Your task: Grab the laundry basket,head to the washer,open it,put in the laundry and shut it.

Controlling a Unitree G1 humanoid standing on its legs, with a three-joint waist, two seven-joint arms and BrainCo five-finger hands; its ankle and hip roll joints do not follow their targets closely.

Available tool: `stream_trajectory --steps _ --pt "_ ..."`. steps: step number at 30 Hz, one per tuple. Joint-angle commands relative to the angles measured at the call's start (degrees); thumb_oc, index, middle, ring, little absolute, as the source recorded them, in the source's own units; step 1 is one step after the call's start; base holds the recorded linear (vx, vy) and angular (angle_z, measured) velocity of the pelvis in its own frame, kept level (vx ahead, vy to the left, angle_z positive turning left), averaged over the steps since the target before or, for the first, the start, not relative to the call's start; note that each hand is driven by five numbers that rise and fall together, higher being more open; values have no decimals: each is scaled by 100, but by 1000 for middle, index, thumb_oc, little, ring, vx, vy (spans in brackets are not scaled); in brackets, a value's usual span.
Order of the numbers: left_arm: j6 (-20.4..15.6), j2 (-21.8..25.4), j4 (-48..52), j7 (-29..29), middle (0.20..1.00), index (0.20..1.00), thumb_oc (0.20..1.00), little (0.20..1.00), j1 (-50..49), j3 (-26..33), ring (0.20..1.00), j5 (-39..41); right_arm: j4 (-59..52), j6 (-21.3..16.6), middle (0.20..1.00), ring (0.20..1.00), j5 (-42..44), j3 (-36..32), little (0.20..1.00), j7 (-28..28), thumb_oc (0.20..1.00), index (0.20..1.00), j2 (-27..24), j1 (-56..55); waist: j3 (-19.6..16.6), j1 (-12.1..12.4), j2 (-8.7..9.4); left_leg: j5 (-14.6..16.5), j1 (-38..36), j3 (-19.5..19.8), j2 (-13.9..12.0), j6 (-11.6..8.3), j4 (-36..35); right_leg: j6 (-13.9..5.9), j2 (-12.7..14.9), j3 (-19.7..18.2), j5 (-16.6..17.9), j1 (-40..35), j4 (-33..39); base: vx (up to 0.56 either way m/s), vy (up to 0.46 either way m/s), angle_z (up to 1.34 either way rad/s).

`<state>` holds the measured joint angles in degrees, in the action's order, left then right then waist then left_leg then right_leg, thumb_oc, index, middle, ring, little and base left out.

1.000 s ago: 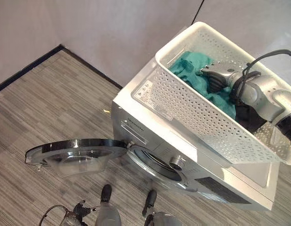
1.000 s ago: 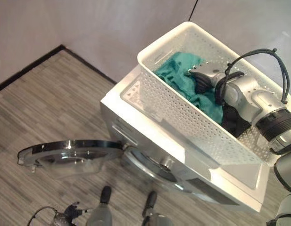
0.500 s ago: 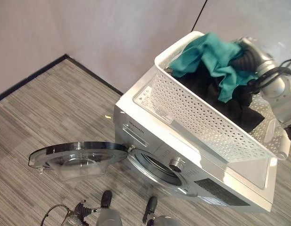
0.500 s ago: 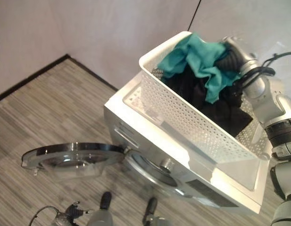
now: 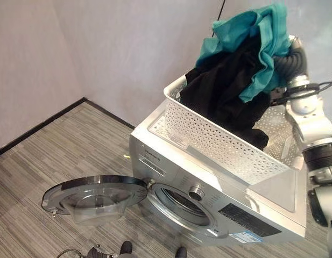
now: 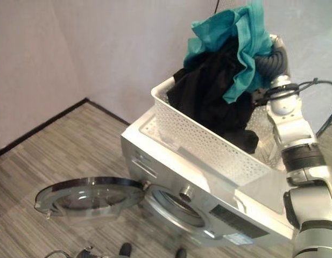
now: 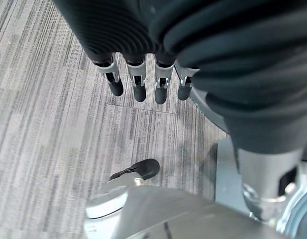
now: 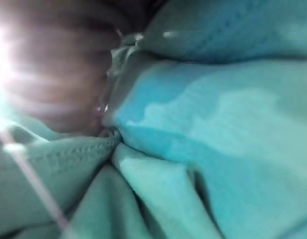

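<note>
My right hand (image 5: 292,57) holds a bundle of laundry high above the white perforated basket (image 5: 209,137), which sits on top of the silver washer (image 5: 155,161). The bundle is a teal cloth (image 5: 246,27) over a black garment (image 5: 225,86), whose lower end still hangs into the basket. The hand's fingers are buried in the cloth, and the teal cloth (image 8: 203,124) lies right against the right wrist camera. The washer's round door (image 5: 93,193) is swung wide open to the left, baring the drum opening (image 5: 179,201). My left hand (image 7: 143,74) hangs open over the floor, holding nothing.
The washer stands against a pale wall (image 5: 128,48) with a dark skirting line along the floor. Grey striped flooring (image 5: 58,150) stretches to the left of and in front of the open door.
My right hand has risen out of the basket, pulling the teal and black laundry up with it. The camera has also shifted, so the washer sits lower in view.
</note>
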<state>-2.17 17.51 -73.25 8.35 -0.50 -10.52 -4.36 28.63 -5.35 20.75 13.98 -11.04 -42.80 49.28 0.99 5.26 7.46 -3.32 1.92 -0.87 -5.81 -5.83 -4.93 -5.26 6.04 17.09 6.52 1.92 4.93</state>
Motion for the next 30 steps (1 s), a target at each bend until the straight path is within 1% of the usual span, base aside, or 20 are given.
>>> stream_trajectory --steps 1,2,3,4,5,6,7,8,11,12,15,17,18,19,20,21,22,25,28,30 --pt "-57 143 -216 119 1000 1000 1000 1000 262 -86 1000 592 263 -494 200 200 1230 -205 200 42 200 200 -107 623 -85 80 83 227 -11 -106 23 206 -7 -478 383 -173 -339 -185 7 -51 25 -5" --pt "-72 144 -157 113 1000 1000 1000 1000 244 -111 1000 645 358 -466 250 250 1501 -107 250 166 250 250 -26 654 -94 59 53 220 -19 -109 27 203 -7 -481 391 -192 -333 -184 7 -41 15 -1" --pt "-64 151 -158 126 1000 1000 1000 1000 244 -114 1000 660 482 -456 498 498 1578 -35 498 186 498 498 5 711 -94 56 42 213 -24 -116 32 204 -7 -482 393 -204 -325 -183 7 -34 19 -1" --pt "-38 143 -189 116 1000 1000 1000 1000 242 -118 1000 666 519 -350 705 705 1552 66 705 243 705 705 34 760 -102 28 19 206 -37 -134 30 200 -7 -480 400 -230 -319 -194 7 -28 14 -7" --pt "-37 120 -259 99 1000 1000 1000 1000 222 -108 1000 676 579 -300 790 790 1436 147 790 306 790 790 -13 800 -106 11 5 203 -48 -143 21 190 -7 -481 404 -221 -316 -206 7 -17 19 -15" --pt "-38 102 -274 94 1000 1000 1000 1000 205 -110 1000 676 649 -285 780 780 1432 180 780 317 780 780 -29 831 -112 6 -8 203 -50 -142 24 189 -7 -479 406 -214 -320 -217 7 -9 15 -16" --pt "-29 60 -366 75 1000 1000 1000 1000 173 -112 1000 657 707 -281 733 733 1393 228 733 353 733 733 -49 893 -128 -6 -9 205 -57 -134 29 186 -7 -478 408 -210 -319 -225 7 4 16 -10" --pt "-17 32 -438 57 1000 1000 1000 1000 135 -103 1000 649 747 -268 1000 1000 1330 293 1000 383 1000 1000 -112 974 -134 -18 -5 205 -63 -138 32 186 -7 -479 412 -206 -316 -234 7 0 0 0" --pt "10 -2 -581 53 1000 1000 1000 1000 67 -37 1000 636 815 -264 1000 1000 1259 341 1000 435 1000 1000 -146 1082 -140 -34 8 212 -93 -154 27 189 -7 -481 412 -217 -314 -265 7 0 0 0" --pt "23 -4 -630 39 1000 1000 1000 1000 46 9 1000 624 775 -260 200 200 1202 374 200 487 200 200 -162 1098 -141 -34 19 219 -118 -171 26 194 -7 -481 408 -225 -311 -277 7 0 0 0" --pt "31 9 -655 36 1000 1000 1000 1000 7 48 1000 597 706 -265 200 200 1103 414 200 530 200 200 -216 1094 -146 -47 43 238 -160 -182 13 194 -7 -467 396 -235 -321 -307 7 3 -2 -1" --pt "28 53 -668 33 1000 1000 1000 1000 32 96 1000 608 696 -231 200 200 1042 557 200 669 200 200 -281 1122 -142 -50 88 238 -172 -176 -2 188 -7 -464 386 -237 -328 -322 1 0 0 0" --pt "29 75 -662 24 1000 1000 1000 1000 26 97 1000 612 700 -165 498 498 979 731 498 829 498 498 -366 1181 -143 -51 116 231 -170 -184 -7 181 -7 -462 385 -244 -324 -320 3 0 0 0" --pt "31 80 -656 13 1000 1000 1000 1000 27 101 1000 620 744 -130 815 815 993 864 815 908 815 815 -446 1250 -140 -53 123 228 -169 -186 -10 179 -7 -462 384 -245 -322 -318 2 0 0 0" --pt "21 97 -658 -38 1000 1000 1000 1000 13 105 1000 643 790 -28 1000 1000 783 1290 1000 1198 1000 1000 -641 1441 -134 -62 169 220 -162 -197 -17 170 -7 -468 385 -239 -309 -306 6 0 0 0" --pt "10 88 -654 -98 1000 1000 1000 1000 10 96 1000 666 796 15 1000 1000 456 1654 1000 1302 1000 1000 -839 1683 -114 -83 179 212 -153 -204 -24 162 -7 -475 380 -237 -301 -294 7 0 0 0" --pt "-2 96 -658 -125 1000 1000 1000 1000 0 105 1000 655 789 66 1000 1000 148 1949 1000 1471 1000 1000 -929 1820 -97 -89 192 205 -145 -204 -21 159 -7 -477 381 -237 -292 -281 7 0 0 0" --pt "-17 107 -634 -180 1000 1000 1000 1000 -13 86 1000 616 668 89 1000 1000 -142 2556 1000 1734 1000 1000 -1112 2096 -50 -102 218 189 -120 -213 -19 150 -7 -485 382 -243 -268 -240 7 0 0 0" --pt "-20 137 -590 -256 1000 1000 1000 1000 -40 36 1000 534 691 135 1000 1000 -554 2886 1000 1836 1000 1000 -1174 2173 15 -59 259 168 -67 -189 -16 151 -7 -498 387 -227 -240 -199 7 -8 -3 1" --pt "-16 152 -542 -266 1000 1000 1000 1000 -33 18 1000 495 757 164 1000 1000 -885 2963 1000 1816 1000 1000 -1152 2182 58 -28 273 157 -29 -168 -11 157 -7 -506 389 -209 -224 -168 7 0 0 0"
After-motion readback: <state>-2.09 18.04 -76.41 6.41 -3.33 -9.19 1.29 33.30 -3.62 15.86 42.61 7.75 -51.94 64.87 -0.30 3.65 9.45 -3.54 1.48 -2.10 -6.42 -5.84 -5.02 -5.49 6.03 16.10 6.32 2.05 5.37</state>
